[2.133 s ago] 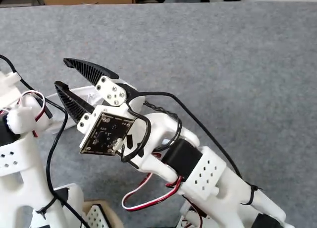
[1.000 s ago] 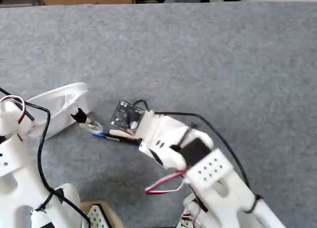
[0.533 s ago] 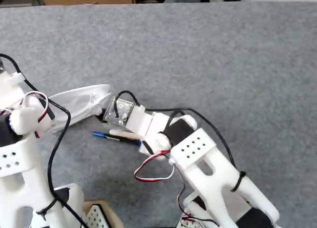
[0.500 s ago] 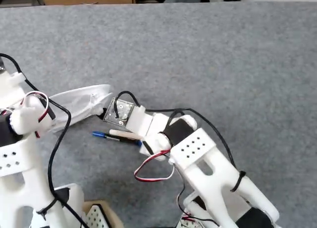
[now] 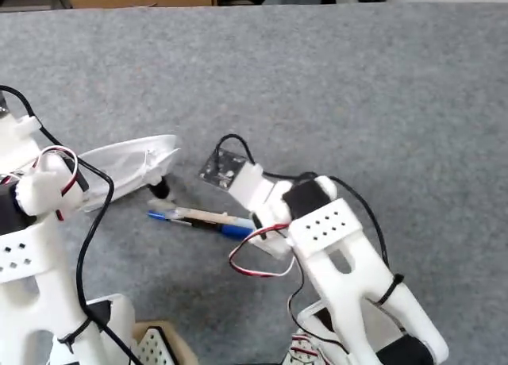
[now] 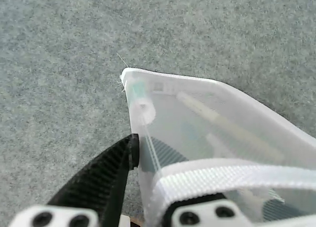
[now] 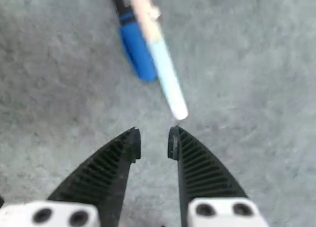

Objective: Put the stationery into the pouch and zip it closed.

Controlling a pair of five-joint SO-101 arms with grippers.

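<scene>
The pouch (image 5: 131,163), white and translucent, is held up over the grey bench (image 5: 357,87) towards its left side, with one end in the left end effector (image 6: 145,155). In the left wrist view that end effector is pinched on the pouch's (image 6: 222,133) wall near a corner. 1 black finger (image 6: 106,175) sits outside against the fabric, and the other shows as a dark shape through the mesh, under a white webbing strip (image 6: 222,175). A pale stick-shaped item (image 6: 217,119) lies inside the pouch; what else is in there is too blurred to name. 2 writing tools rest on the bench outside the pouch, just beside its nearer end: a blue pen (image 5: 236,231) and a pale pen (image 5: 210,216) lying along it, touching. A small black thing (image 5: 159,189) sits at the pouch's end; I cannot tell what it is. The right arm (image 5: 333,238) is bent down over the capped end of these 2 pens. In the right wrist view, the right end effector (image 7: 154,139) hangs just above the bench with its fingers a narrow gap apart and nothing between them. The light-blue tip of the pale pen (image 7: 165,84) ends just ahead of that gap, and the blue pen (image 7: 136,54) lies beside it.
</scene>
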